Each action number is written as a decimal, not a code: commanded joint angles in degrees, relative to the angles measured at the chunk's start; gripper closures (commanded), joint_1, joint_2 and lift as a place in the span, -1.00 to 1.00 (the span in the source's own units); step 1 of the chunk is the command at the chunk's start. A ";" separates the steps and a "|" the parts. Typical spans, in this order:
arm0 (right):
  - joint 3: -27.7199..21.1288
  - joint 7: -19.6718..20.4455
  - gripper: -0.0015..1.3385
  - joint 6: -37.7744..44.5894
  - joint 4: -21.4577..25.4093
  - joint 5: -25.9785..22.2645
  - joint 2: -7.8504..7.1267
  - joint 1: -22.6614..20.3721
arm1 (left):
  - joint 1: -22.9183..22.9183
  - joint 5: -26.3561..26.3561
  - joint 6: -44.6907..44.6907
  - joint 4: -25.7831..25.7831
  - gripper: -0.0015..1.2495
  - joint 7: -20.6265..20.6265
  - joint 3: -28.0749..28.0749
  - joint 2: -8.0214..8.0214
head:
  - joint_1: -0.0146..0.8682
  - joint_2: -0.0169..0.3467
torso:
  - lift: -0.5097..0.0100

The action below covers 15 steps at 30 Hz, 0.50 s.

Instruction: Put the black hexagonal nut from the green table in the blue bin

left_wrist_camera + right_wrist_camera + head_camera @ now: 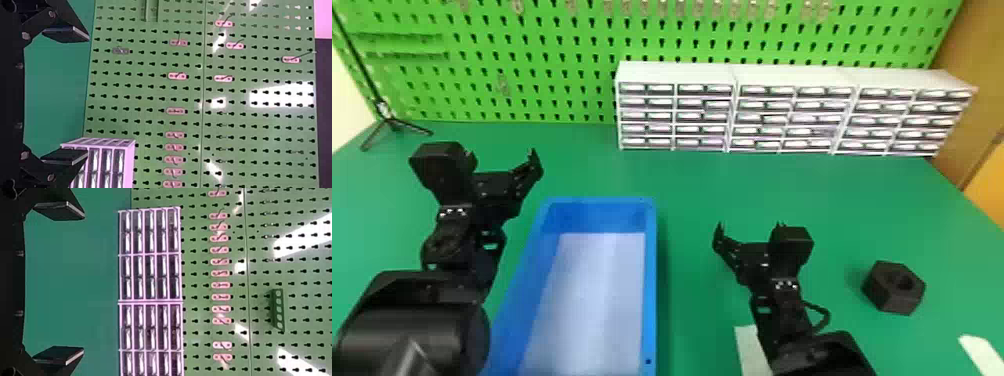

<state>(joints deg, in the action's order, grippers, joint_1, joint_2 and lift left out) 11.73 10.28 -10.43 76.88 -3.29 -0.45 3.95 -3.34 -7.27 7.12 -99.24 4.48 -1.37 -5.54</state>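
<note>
Black hexagonal nut (883, 293) on the right of the green table (692, 185), outside the blue bin (651, 260)

Holding the left hand (501, 154) empty, fingers wide apart, left of the bin's far end, and the right hand (750, 227) likewise empty and spread, between bin and nut; lying hole upward, well apart from both; along the far side, white drawers (677, 75) before a green pegboard (532, 90), with a black tripod (393, 123) at far left

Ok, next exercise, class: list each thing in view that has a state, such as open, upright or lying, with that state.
Black hexagonal nut, lying flat, unheld.
Blue bin, upright, open-topped.
Left gripper, fingers open.
Right gripper, fingers open.
Tripod, standing, legs spread.
Drawer cabinets, upright.
Pegboard, upright.
</note>
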 commanded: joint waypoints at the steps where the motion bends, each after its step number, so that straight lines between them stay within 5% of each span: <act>1: -1.63 0.00 -0.85 1.73 1.69 -0.22 -0.96 -0.17 | 0.17 -0.03 0.00 -0.07 -0.62 0.00 -0.13 0.00 | 0.59 -0.76 | 0.59; 15: -13.05 -0.18 -0.85 13.15 13.91 1.18 -4.03 -3.95 | 0.26 -0.12 0.00 -0.07 -0.62 0.00 -0.21 0.00 | 0.59 -0.76 | 0.59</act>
<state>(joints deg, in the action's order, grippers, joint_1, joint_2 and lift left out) 1.47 10.19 -0.43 87.82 -2.47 -3.60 0.94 -3.08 -7.38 7.12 -99.32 4.48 -1.56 -5.55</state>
